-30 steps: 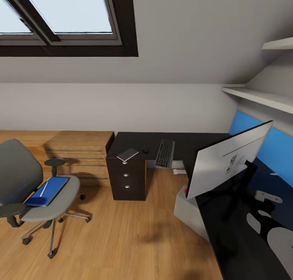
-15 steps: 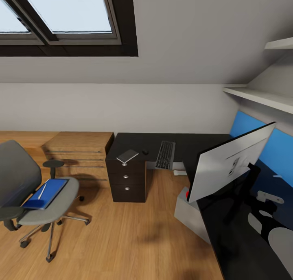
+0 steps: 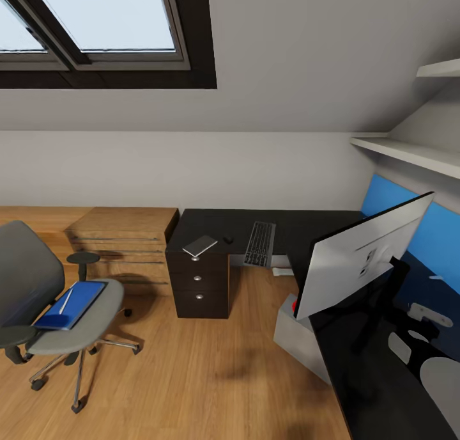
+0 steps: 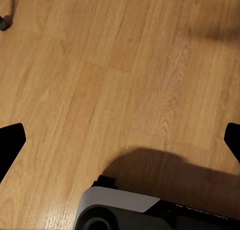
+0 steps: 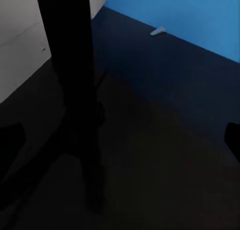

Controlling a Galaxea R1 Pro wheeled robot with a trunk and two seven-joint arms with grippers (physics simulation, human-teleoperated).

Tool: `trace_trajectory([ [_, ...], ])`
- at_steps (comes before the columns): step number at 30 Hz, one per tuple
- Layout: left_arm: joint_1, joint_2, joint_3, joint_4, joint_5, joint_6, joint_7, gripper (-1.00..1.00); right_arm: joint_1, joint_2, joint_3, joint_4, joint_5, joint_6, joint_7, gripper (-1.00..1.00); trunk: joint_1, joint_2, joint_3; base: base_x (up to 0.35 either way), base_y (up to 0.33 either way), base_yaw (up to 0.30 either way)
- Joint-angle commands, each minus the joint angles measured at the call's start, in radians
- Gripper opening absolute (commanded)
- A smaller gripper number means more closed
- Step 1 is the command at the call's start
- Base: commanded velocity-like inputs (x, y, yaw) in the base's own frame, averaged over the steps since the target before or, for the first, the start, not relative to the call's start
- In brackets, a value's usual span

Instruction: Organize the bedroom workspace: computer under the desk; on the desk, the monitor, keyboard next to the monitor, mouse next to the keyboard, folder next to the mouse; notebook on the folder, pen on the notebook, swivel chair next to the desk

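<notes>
Head view: glossy black desk (image 3: 300, 226) on wood floor (image 3: 211, 369); both grippers' jaws spread apart.

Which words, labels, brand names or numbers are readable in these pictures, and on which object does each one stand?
No text can be read in any view.
Back of the monitor: a small dark mark near the stand mount, too small and blurred to read.
Robot body in the left wrist view: a faint light marking on the dark casing, too blurred to read.
Keyboard: key legends too small to read.
</notes>
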State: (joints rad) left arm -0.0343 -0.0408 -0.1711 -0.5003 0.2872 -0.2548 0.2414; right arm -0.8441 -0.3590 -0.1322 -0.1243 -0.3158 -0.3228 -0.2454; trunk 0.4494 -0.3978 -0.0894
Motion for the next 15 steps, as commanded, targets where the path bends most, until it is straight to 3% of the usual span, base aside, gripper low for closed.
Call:
trace_trajectory([
  [1,-0.001,0.001,-0.008,0.000,0.009,-0.004,0.008,1.00,-0.001,0.001,-0.007,0.000,-0.001,-0.004,0.001,1.00,0.001,-0.002,-0.002,0.000,0.000,0.000],
  [9,-0.001,0.001,-0.008,0.000,0.009,-0.004,0.008,1.00,-0.001,0.000,-0.002,0.000,-0.005,-0.009,0.004,1.00,0.001,-0.002,-0.002,0.000,0.000,0.000],
  [15,-0.001,0.001,-0.008,0.000,0.009,-0.004,0.009,1.00,-0.001,0.001,-0.001,0.001,0.016,-0.010,0.005,1.00,0.001,-0.002,-0.002,0.000,0.000,0.000],
])
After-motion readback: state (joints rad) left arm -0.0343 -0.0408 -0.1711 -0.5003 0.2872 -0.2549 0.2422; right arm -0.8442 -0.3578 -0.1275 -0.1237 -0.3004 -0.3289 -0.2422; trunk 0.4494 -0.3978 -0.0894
